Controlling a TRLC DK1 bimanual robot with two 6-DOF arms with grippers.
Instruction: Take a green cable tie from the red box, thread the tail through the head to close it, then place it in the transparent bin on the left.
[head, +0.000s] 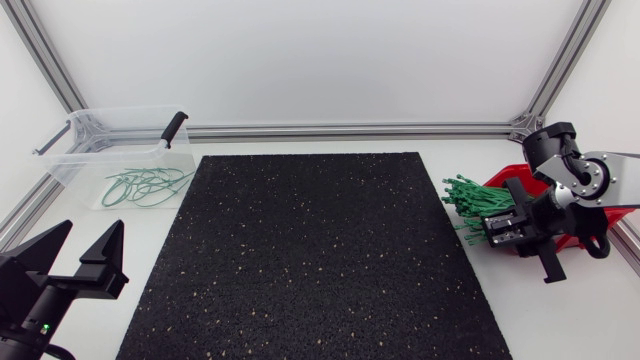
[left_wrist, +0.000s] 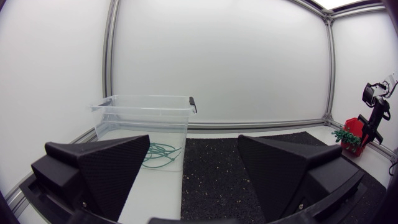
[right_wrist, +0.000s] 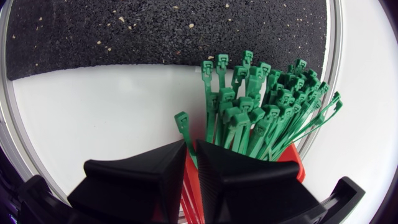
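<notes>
The right gripper (right_wrist: 190, 144) hangs over the red plastic box (right_wrist: 292, 163) at the bench's right edge. Its fingers are pinched nearly together on a single green cable tie (right_wrist: 182, 121), just beside the bundle of green ties (right_wrist: 261, 102) lying out over the box's rim. The left gripper (head: 92, 240) sits at the front left with its fingers wide apart. Behind it stands the transparent plastic bin (head: 120, 112), with looped green ties (head: 145, 185) inside.

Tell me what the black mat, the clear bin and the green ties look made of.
Mat: probably rubber granulate, matte; its black surface is grainy with pale flecks. Bin: clear, glossy plastic; its contents show through the walls. Ties: likely moulded nylon or a similar plastic, smooth with a slight sheen; thin bendy strips with square heads.
</notes>
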